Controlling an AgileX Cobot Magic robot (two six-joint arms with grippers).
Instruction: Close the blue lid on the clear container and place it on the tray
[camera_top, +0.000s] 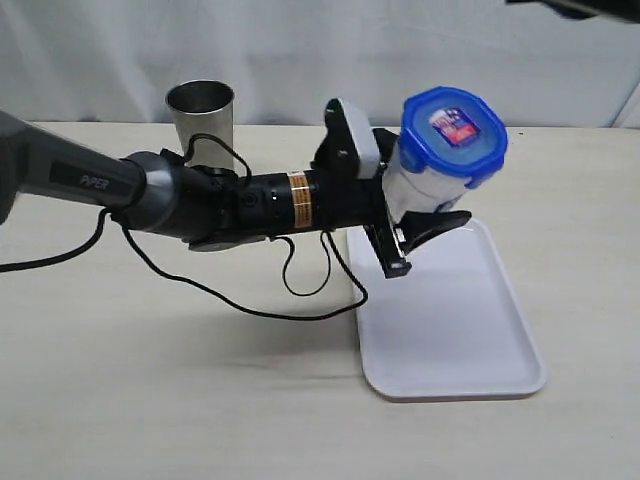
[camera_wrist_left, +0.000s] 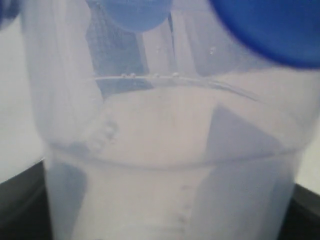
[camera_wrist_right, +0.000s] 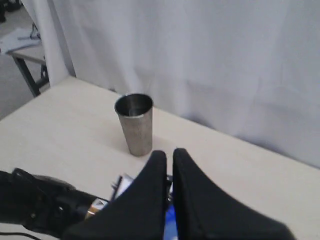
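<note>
Left fingers clamp the tall clear plastic container, blue snap-on lid on top, tilted over a corner of the flat white rectangular tray; right fingers pressed together, empty.

The left arm reaches level from 9 o'clock toward 3 o'clock, its cable looping under the wrist. The left gripper has its jaws spread wide, clamped on the tilted clear container. The right gripper sits high, its jaws pressed together on nothing.
</note>
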